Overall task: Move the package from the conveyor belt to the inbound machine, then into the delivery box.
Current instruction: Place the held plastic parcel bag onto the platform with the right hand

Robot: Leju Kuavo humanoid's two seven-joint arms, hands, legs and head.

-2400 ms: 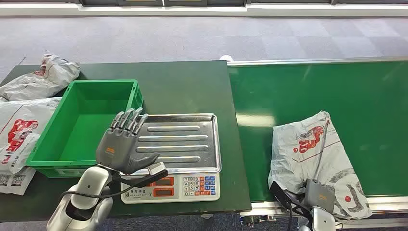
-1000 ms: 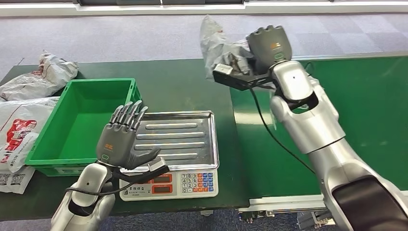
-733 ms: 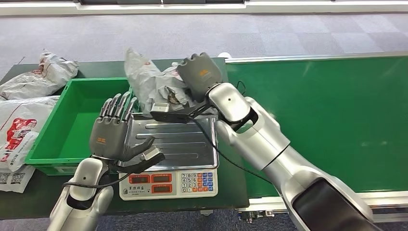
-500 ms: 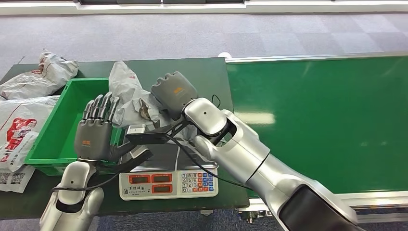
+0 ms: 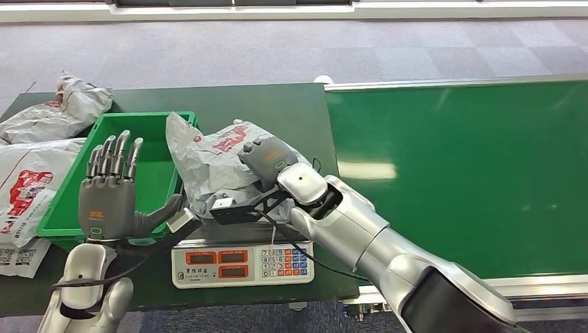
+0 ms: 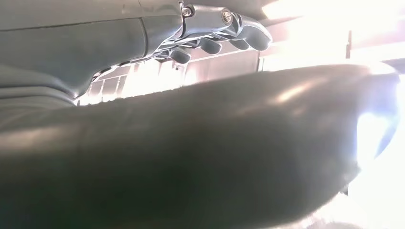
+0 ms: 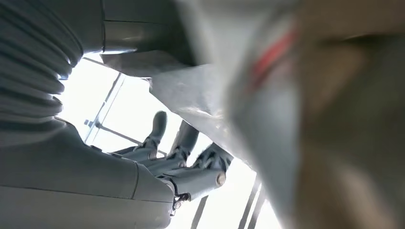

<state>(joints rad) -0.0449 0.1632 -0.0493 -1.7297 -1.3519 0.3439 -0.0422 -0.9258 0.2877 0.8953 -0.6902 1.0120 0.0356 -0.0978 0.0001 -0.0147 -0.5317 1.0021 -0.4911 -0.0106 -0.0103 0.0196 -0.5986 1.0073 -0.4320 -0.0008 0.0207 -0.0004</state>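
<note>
Nearest the robot, at about seven o'clock, the left hand (image 5: 107,198) stands upright with its palm facing away and its fingers spread, grasping nothing, just in front of the green plastic delivery box (image 5: 149,170). At six o'clock sits the white electronic scale with red displays and a coloured keypad (image 5: 243,263), which serves as the inbound machine; its metal tray is almost wholly covered. On that tray lies the crumpled grey plastic mailer package with red printing (image 5: 211,163), its far edge draped over the near corner of the green box at about eleven o'clock. The right hand (image 5: 267,159) rests on top of the package with its fingers opened, releasing it. Further out, at two o'clock, runs the green conveyor belt (image 5: 457,166). At ten o'clock other grey mailer bags (image 5: 59,114) lie on the dark green table (image 5: 277,111).

The likely trouble is the overhang. With part of the bag leaning on the box wall, the scale may read light, and this release could let the slack plastic slide off the tray edge. The cable near the right wrist could also snag a fold.
</note>
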